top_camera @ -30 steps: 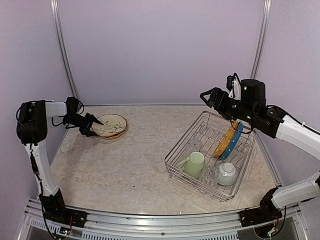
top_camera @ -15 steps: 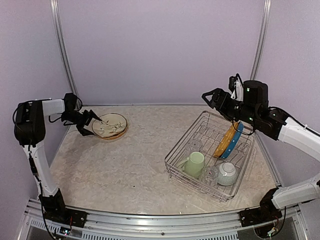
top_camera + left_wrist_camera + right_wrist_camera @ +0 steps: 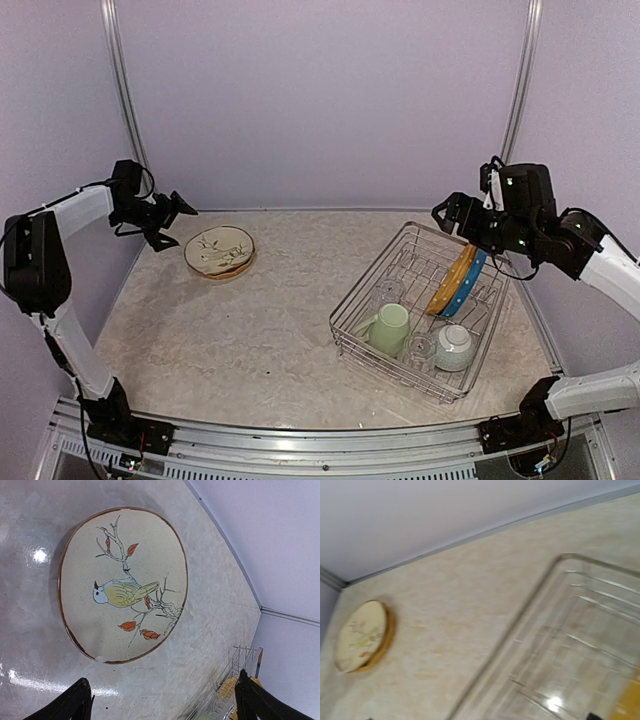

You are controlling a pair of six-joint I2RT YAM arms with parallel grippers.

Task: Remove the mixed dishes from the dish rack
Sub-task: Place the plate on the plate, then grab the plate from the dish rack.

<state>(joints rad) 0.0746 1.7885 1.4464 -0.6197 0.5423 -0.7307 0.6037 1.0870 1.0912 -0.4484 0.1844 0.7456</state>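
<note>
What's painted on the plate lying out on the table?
The cream plate shows a bird on a twig with orange leaves; left wrist view.

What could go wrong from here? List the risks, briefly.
1. The yellow plate and blue plate stand pressed together in the dish rack. The open right gripper near them might pinch both or topple one.
2. The clear glass sits wedged between the mug and bowl. Fingers reaching for it could knock either.

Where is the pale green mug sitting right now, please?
In the top view, the pale green mug sits right of centre, in the near-left corner of the dish rack, left of a clear glass and the white bowl.
</note>
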